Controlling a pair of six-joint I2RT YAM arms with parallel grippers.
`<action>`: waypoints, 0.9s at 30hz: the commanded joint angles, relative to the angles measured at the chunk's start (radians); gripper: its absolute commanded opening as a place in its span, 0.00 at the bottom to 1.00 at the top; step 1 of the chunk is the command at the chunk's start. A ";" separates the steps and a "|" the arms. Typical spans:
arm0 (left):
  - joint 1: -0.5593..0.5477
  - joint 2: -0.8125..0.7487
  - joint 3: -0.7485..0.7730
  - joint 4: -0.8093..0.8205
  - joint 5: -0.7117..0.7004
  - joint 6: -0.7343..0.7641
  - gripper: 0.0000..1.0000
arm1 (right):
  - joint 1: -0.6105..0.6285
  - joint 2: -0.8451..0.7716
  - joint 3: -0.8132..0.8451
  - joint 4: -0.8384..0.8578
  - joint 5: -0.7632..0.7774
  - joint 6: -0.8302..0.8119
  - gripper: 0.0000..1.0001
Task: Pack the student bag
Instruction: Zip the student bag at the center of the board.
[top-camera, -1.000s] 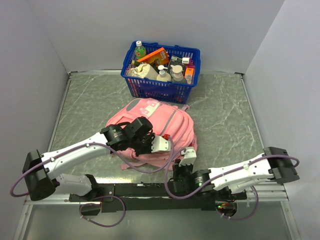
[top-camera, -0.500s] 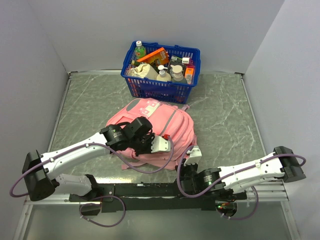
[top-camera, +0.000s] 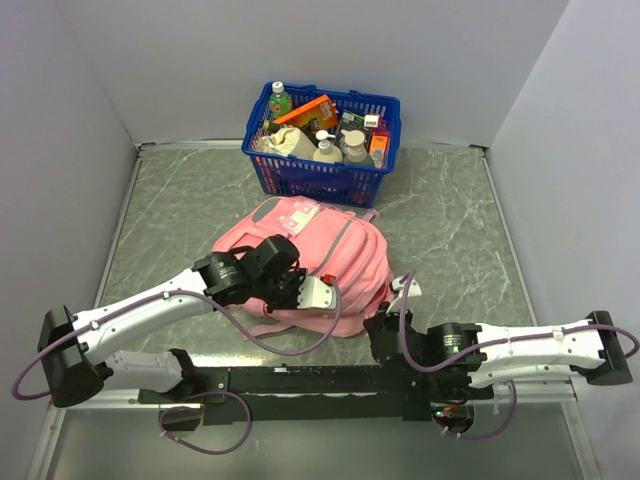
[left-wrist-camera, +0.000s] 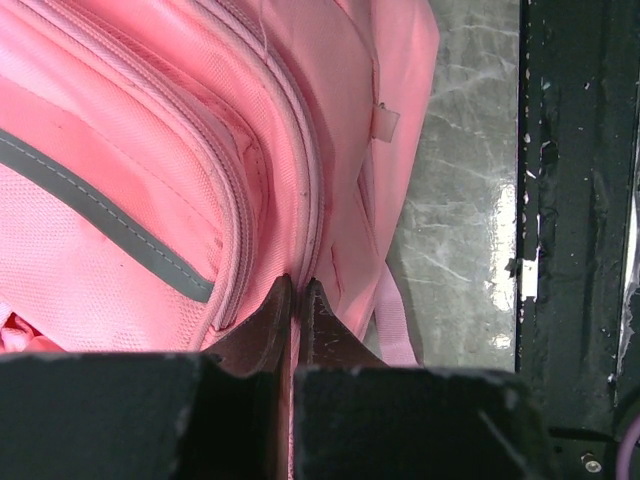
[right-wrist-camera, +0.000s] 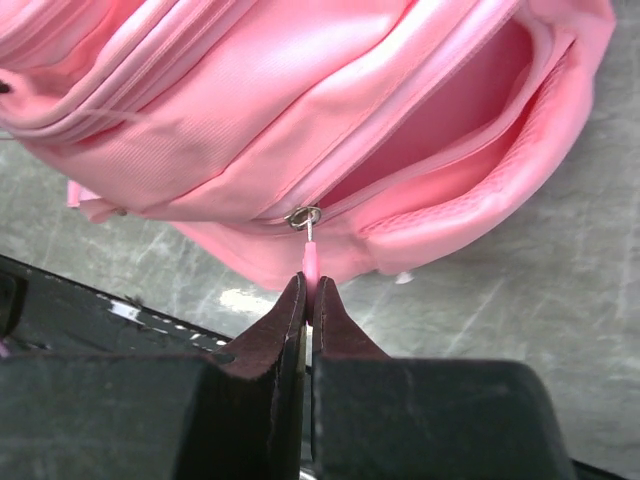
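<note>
The marbled table (top-camera: 450, 230) bears the pink student bag (top-camera: 330, 250), lying flat near its middle; the blue basket (top-camera: 320, 178) of bottles stands just behind the bag; the left gripper (left-wrist-camera: 296, 292) is clenched on the bag's near seam; the right gripper (right-wrist-camera: 309, 290) pinches the bag's pink zip pull (right-wrist-camera: 311, 258), the compartment beside it gaping

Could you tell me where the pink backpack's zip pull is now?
In the right wrist view the zip pull sits at the backpack's near edge, beside the open pocket, pinched in the right claw.
</note>
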 joint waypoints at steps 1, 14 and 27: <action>0.007 -0.062 -0.022 -0.072 -0.038 0.032 0.01 | -0.074 -0.051 -0.015 0.032 -0.020 -0.230 0.00; 0.047 -0.245 -0.039 -0.146 -0.195 0.029 0.40 | -0.131 0.100 0.039 0.509 -0.307 -0.621 0.00; -0.153 -0.176 -0.031 -0.034 0.024 -0.085 0.74 | -0.132 0.124 0.018 0.622 -0.362 -0.580 0.00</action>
